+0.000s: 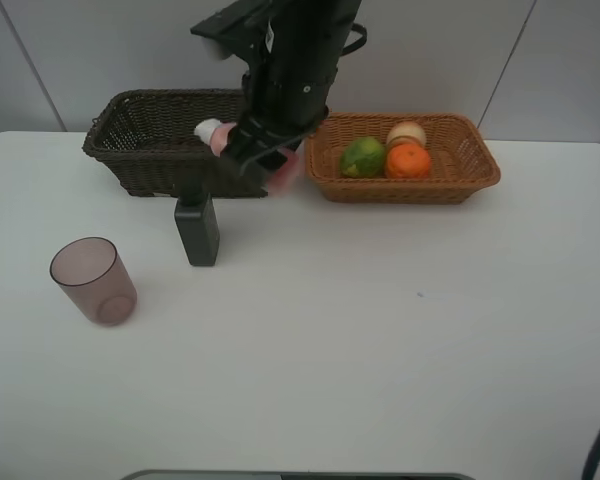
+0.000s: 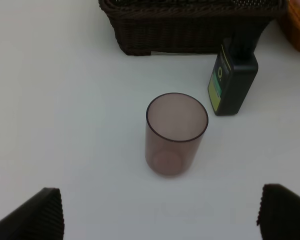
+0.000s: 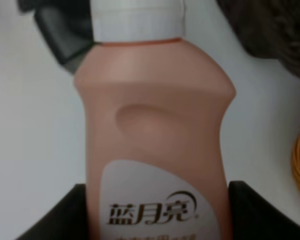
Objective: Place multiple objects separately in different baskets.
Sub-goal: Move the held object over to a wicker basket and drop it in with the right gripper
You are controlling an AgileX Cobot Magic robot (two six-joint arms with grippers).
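Most of the pink squeeze bottle (image 1: 220, 142) hides behind the right end effector (image 1: 263, 152) clamping it; left end effector (image 2: 157, 215) gapes empty.

pink bottle (image 1: 209, 131): exterior view shows only cap and a pink sliver, rest behind right arm (image 1: 290, 70); base cropped in right wrist view | dark basket (image 1: 145, 165): 3 o'clock end behind arm | peach (image 1: 407, 130): 6 o'clock part behind orange (image 1: 408, 161) | left claw (image 2: 160, 215): fingers (image 2: 37, 215) cropped by frame edge
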